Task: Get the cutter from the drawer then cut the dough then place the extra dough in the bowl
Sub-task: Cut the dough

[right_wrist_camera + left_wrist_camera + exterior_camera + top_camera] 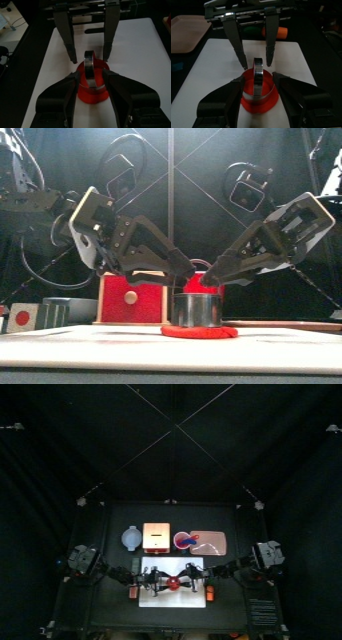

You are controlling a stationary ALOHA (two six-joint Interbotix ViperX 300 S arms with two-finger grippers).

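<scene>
Left gripper (260,80): comes in from the left, low over the white cutting board (174,601). Its jaws are spread, one on each side of the cutter (198,310), and clamped on nothing. Whether they touch the cutter's wall cannot be told.
Right gripper (92,79): comes in from the right and faces the left one tip to tip across the cutter. Its jaws are likewise spread and flank the metal ring. Contact cannot be told.
Cutter: round metal ring, standing upright on the dough (199,332) between the two grippers, near the middle of the board. Its wire handle (258,67) rises above the rim.
Dough: flat red disc lying on the board under the cutter. Its edge shows past the cutter's foot on both sides in the front view.
Board: white, flat, at the front middle of the table (241,524). It bears the dough and the cutter.
Wooden box (156,537): pale, with a red drawer front (131,296). It stands behind the board at the middle of the table, well apart from the cutter. The drawer is closed.
Bowl (131,538): blue-grey, just left of the box and apart from the board.
Pink tray (218,544): flat, just right of the box. A cup between it and the box holds small toys (187,539) in red and blue, too small to name.
</scene>
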